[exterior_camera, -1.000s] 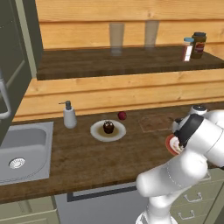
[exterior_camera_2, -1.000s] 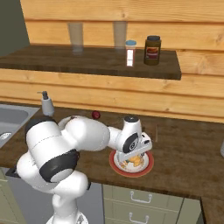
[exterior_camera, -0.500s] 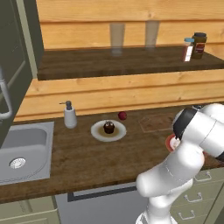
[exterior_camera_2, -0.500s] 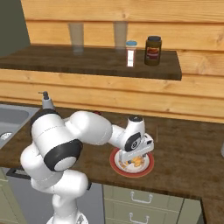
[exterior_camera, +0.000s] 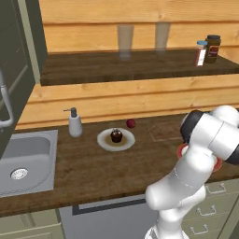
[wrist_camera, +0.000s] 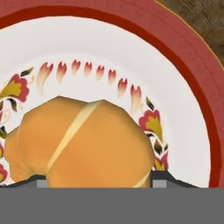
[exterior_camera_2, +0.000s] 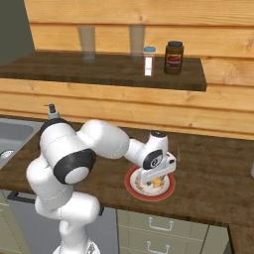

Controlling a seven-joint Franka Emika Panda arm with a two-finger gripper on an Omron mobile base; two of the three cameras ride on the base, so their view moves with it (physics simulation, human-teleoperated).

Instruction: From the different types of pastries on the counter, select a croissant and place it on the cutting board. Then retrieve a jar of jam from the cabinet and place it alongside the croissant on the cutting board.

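Croissant lies on the red-rimmed plate at the counter's front edge, not yet lifted. I have the gripper down over it; in the hand view the two fingertips sit either side of the pastry, set wide, but I cannot tell whether they touch it. I judge the task at its first step: nothing has gone to the cutting board, faintly outlined behind the plate. The jam jar stands untouched on the shelf. A chocolate cupcake rests on a white plate near the sink. Against the half-second-earlier frames, the wrist has shifted to the right over the plate.
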